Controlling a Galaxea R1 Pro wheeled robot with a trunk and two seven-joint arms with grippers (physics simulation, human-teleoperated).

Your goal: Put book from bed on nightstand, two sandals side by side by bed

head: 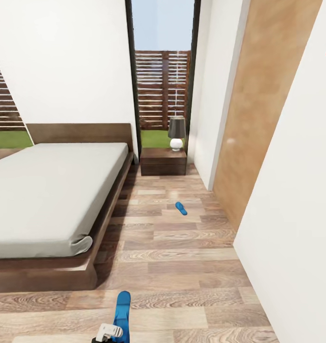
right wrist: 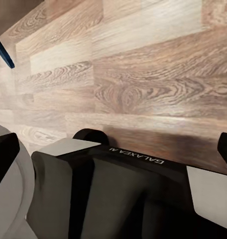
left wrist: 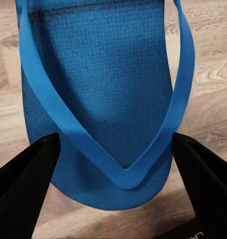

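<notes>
Nearest, at six o'clock on the wood floor [head: 191,286], the left end effector [left wrist: 113,164] carries one blue sandal [head: 121,312]. The left wrist view shows the dark fingers [left wrist: 24,179] closed against the sole's two edges at the toe end, thong strap [left wrist: 124,175] between them: clamped on the sandal. The head view gives only the sandal and a pale wrist part, not the contact.

The right end effector [right wrist: 113,144] faces bare planks; its fingers sit at the frame edges, apparently apart and holding nothing.

Further off, at about one o'clock, the second sandal [head: 181,208] lies flat on the floor, apart from the bed [head: 44,190], which runs from nine to eleven o'clock. Beyond, at twelve, the nightstand [head: 163,164] bears a lamp [head: 177,133]. I cannot find the book on the visible mattress.

Risks, as judged: the grip is on the edges of a thin, flexible sole, so it may buckle or slip out in transit. Set down askew, the pair would not lie side by side.
</notes>
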